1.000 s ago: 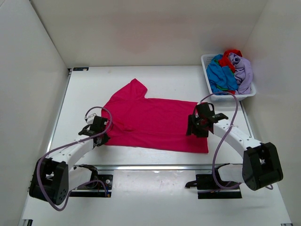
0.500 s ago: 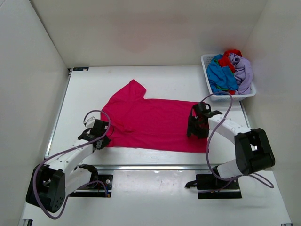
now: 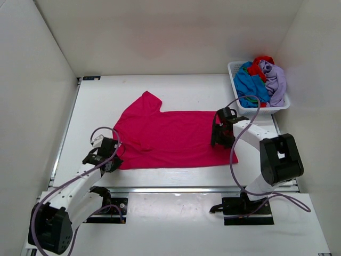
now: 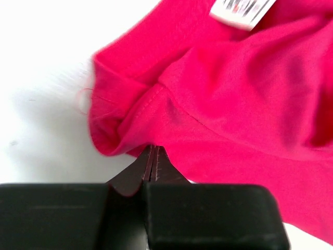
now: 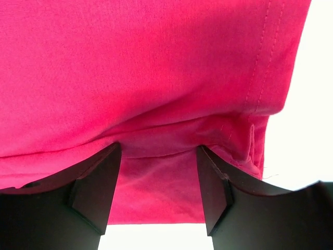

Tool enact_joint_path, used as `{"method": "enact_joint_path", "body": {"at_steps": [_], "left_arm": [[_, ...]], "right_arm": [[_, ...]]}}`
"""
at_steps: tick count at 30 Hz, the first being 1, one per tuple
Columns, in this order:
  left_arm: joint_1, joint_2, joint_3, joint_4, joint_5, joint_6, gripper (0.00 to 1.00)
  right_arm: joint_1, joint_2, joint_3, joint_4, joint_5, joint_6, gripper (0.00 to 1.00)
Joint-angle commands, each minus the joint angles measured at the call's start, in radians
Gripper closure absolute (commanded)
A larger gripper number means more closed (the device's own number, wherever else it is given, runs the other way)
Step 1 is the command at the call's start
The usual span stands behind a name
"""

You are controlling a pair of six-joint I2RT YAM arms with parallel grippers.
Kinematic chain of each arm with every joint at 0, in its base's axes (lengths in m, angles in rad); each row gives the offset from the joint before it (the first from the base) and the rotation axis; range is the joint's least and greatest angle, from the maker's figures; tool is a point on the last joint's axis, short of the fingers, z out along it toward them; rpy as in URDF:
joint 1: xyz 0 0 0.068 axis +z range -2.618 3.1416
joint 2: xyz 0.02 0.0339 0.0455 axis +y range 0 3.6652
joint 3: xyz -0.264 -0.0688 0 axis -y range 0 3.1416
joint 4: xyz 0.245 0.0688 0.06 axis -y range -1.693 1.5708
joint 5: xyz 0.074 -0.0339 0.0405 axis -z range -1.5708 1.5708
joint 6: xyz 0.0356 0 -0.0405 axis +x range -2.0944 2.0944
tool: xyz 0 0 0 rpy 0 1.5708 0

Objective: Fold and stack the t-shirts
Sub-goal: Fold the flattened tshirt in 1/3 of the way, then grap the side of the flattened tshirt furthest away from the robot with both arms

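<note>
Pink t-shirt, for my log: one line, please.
pink t-shirt spread out | left fingers pinching edge | right fingers open at hem

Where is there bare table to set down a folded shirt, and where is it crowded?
Free: the table strip between the pink t-shirt and the back wall, and the strip left of its sleeve. Crowded: the far right corner with the basket, and both shirt ends, at the left tool and right tool.

From my station I see a white table [image 3: 186, 96] boxed in by plain white walls [image 3: 170, 37] on three sides. A white slatted plastic basket [image 3: 233, 80] sits at its far right corner, close to the right wall. A small black bracket [image 3: 91, 78] marks the far left corner.
</note>
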Motion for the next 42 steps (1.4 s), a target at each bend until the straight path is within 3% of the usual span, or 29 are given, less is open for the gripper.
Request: {"method": "enact_joint_path", "body": {"at_steps": [1, 5, 7, 10, 14, 16, 20, 23, 26, 28, 30, 35, 42], "left_arm": [[0.047, -0.057, 0.122, -0.081, -0.007, 0.045, 0.99], [0.039, 0.012, 0.365, -0.112, -0.077, 0.130, 0.88], [0.045, 0.076, 0.452, -0.045, -0.051, 0.238, 0.79], [0.048, 0.286, 0.600, 0.093, -0.031, 0.356, 0.66], [0.021, 0.734, 0.933, 0.104, -0.083, 0.456, 0.73], [0.009, 0.927, 1.083, 0.133, -0.085, 0.504, 0.70], [0.024, 1.156, 1.323, 0.164, -0.031, 0.556, 0.57], [0.016, 1.468, 1.701, -0.010, -0.037, 0.607, 0.51], [0.007, 1.774, 2.398, -0.248, -0.022, 0.627, 0.50], [0.033, 1.764, 2.322, -0.189, 0.045, 0.594, 0.45], [0.035, 1.795, 2.361, -0.193, 0.029, 0.604, 0.42], [0.061, 1.870, 2.434, -0.258, 0.070, 0.587, 0.44], [0.070, 1.853, 2.400, -0.307, 0.084, 0.614, 0.43]], "right_arm": [[0.008, -0.073, 0.039, -0.032, 0.027, -0.011, 0.42], [0.014, -0.160, 0.105, -0.112, 0.047, -0.017, 0.37], [0.011, -0.189, 0.136, -0.111, 0.055, -0.019, 0.37], [-0.024, -0.188, 0.159, -0.042, 0.075, 0.000, 0.37], [-0.020, -0.113, 0.200, 0.035, 0.151, 0.067, 0.41], [-0.006, -0.084, 0.208, 0.075, 0.210, 0.107, 0.40], [-0.001, -0.032, 0.208, 0.187, 0.259, 0.180, 0.38], [-0.009, 0.028, 0.257, 0.204, 0.279, 0.191, 0.38], [-0.026, 0.100, 0.317, 0.189, 0.267, 0.187, 0.38], [-0.041, 0.135, 0.331, 0.190, 0.259, 0.182, 0.37], [-0.049, 0.158, 0.344, 0.192, 0.256, 0.179, 0.38], [-0.054, 0.189, 0.378, 0.189, 0.257, 0.173, 0.38], [-0.058, 0.185, 0.370, 0.198, 0.245, 0.173, 0.38]]}}
